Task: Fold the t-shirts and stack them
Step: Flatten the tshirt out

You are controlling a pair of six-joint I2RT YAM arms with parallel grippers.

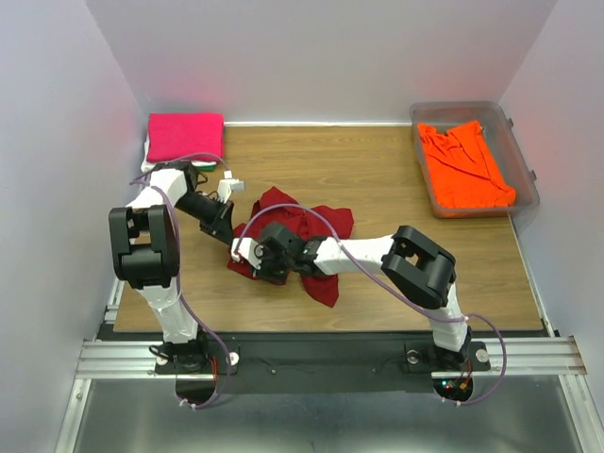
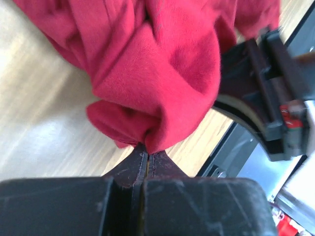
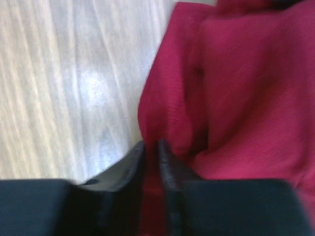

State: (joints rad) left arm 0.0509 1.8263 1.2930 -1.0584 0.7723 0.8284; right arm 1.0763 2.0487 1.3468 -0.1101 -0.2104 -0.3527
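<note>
Top external view: a crumpled dark red cloth t-shirt [image 1: 321, 225] lies mid-way across the wooden tabletop [image 1: 377, 179], partly hidden under both arms. The left gripper [image 2: 148, 153] pinches a fold tight. The right gripper [image 3: 151, 146], blurred, nips the shirt's edge.

We took this for a robotics lab test cell: plain white panels [image 1: 330, 57] boxed in a wooden tabletop [image 1: 396, 179] from nine o'clock round to three. At six o'clock a left arm [image 1: 151, 255] and a right arm [image 1: 420, 269], trailing looped cables, were bolted to aluminium rails [image 1: 321, 357], and a clear plastic tub [image 1: 527, 193] sat at two o'clock.
</note>
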